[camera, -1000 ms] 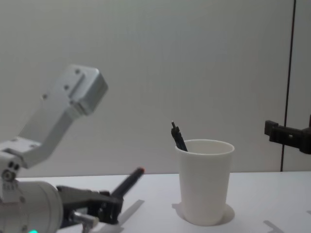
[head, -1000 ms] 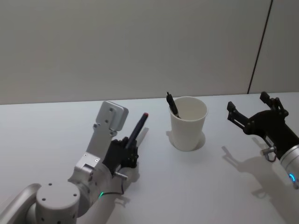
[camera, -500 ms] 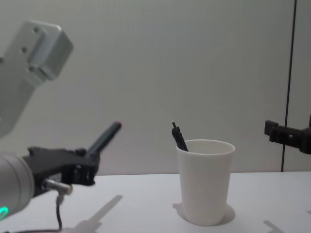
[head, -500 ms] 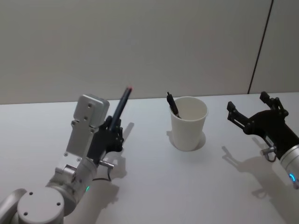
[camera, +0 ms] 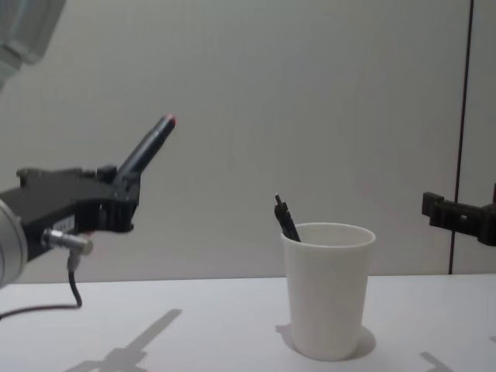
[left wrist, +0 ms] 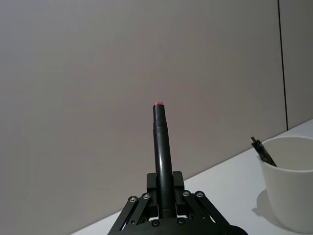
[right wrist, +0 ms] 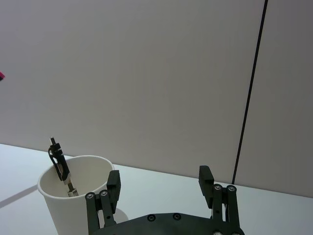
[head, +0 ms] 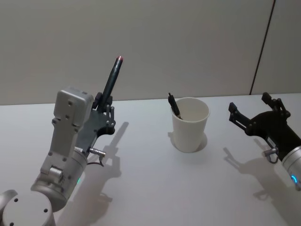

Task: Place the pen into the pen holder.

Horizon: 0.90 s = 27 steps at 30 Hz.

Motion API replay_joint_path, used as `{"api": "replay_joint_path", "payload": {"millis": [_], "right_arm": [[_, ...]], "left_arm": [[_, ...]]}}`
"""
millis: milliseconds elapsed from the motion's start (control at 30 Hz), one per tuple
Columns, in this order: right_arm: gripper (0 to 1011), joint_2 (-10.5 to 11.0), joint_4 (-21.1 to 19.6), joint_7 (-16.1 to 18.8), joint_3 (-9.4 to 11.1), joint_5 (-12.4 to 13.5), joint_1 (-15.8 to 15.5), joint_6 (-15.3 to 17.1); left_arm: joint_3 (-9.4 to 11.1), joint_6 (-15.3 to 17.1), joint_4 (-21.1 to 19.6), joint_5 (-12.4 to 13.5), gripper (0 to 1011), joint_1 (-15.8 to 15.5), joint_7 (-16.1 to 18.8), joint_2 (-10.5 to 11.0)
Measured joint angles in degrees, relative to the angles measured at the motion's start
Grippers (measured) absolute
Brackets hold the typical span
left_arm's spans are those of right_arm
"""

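The left gripper (head: 105, 100), raised left of the pen holder (head: 189, 129), is clenching a likely light, rigid pen (head: 113, 75) by its lower end. The right gripper (head: 249, 102) is hovering nearby, jaws released.

The left end effector (head: 104, 105) has lifted the pen (head: 113, 76) higher and tipped it more upright.

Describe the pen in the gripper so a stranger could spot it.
On the table, a white cup stands between the open right gripper and the raised left gripper. The left one clamps a dark pen pointing up. It is red-tipped; the other pen sits in the cup.
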Motion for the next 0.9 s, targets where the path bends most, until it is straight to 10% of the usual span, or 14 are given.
{"api": "replay_joint_path", "payload": {"millis": [900], "right_arm": [[1001,0.0,0.0,0.0,0.0,0.0,0.0,0.0]], "left_arm": [[-0.27,-9.91,3.33,1.39,189,-4.46,-20.52,-1.13]]}}
